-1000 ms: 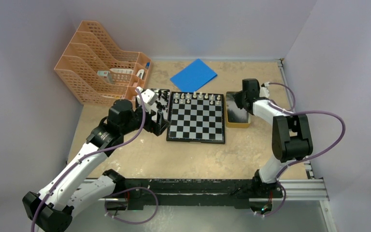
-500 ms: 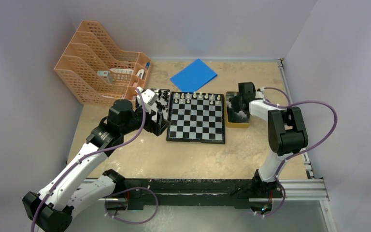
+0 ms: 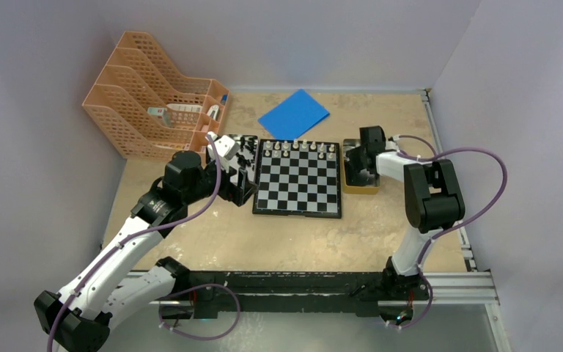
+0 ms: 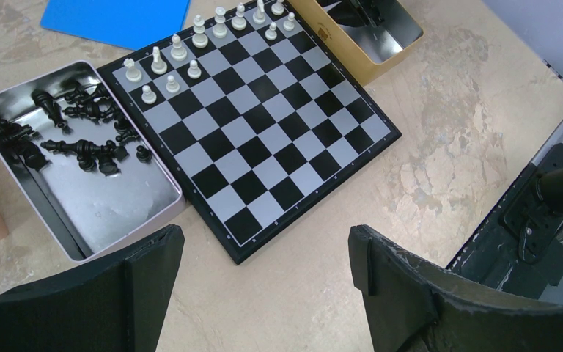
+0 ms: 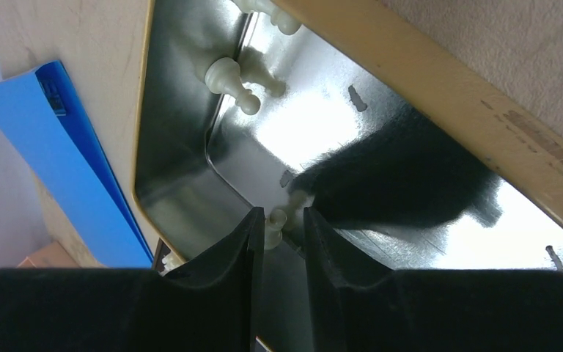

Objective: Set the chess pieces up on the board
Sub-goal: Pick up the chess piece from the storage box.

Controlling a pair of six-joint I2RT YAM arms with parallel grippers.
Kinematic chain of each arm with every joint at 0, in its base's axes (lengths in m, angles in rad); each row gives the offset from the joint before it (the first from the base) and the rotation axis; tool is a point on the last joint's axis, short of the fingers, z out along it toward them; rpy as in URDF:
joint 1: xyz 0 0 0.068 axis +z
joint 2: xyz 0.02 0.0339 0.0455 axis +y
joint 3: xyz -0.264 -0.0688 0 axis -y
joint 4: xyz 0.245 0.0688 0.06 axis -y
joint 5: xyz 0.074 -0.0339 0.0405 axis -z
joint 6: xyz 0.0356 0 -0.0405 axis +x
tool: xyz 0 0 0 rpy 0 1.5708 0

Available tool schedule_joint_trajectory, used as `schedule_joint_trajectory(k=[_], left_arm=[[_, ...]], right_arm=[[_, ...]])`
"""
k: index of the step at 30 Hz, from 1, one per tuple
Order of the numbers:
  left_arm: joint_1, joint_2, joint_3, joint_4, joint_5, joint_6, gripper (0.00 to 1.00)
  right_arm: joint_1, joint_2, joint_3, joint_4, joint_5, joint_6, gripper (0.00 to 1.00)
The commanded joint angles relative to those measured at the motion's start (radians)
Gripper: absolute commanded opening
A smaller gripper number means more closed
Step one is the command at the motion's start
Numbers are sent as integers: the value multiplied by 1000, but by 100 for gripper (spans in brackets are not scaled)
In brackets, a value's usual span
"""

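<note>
The board (image 3: 298, 183) lies mid-table with several white chess pieces (image 3: 298, 149) on its two far rows. My right gripper (image 5: 282, 216) reaches down into the yellow tin (image 3: 348, 187). Its jaws are open by a narrow gap, and a white pawn (image 5: 273, 218) sits between the tips, touching the left finger. More white pawns (image 5: 231, 81) lie further along the tin floor. My left gripper (image 4: 266, 242) hangs wide open and empty above the bare table near the board's near left corner. Beside it, black pieces (image 4: 81, 150) lie in a silver tin (image 4: 37, 81).
An orange file rack (image 3: 154, 95) stands at the back left. A blue sheet (image 3: 293, 114) lies behind the board. The metal rail (image 3: 300, 282) with the arm bases runs along the near edge, and walls close in on both sides.
The right arm has folded in and brought its gripper left and down into the yellow tin, around a white pawn. The left arm has not moved.
</note>
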Motion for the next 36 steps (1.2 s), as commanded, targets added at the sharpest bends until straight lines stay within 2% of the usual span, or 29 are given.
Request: schedule_joint_trajectory(k=[1, 21, 33, 36], left_arm=[[1, -16, 10, 27, 13, 20, 83], [0, -19, 10, 25, 12, 22, 83], [0, -22, 10, 25, 10, 22, 83], [1, -22, 10, 25, 9, 23, 83]], right_arm=[[8, 4, 26, 7, 2, 31, 29], [8, 20, 12, 29, -9, 55, 20], [8, 42, 39, -3, -2, 61, 22], [8, 38, 40, 4, -1, 57, 19]])
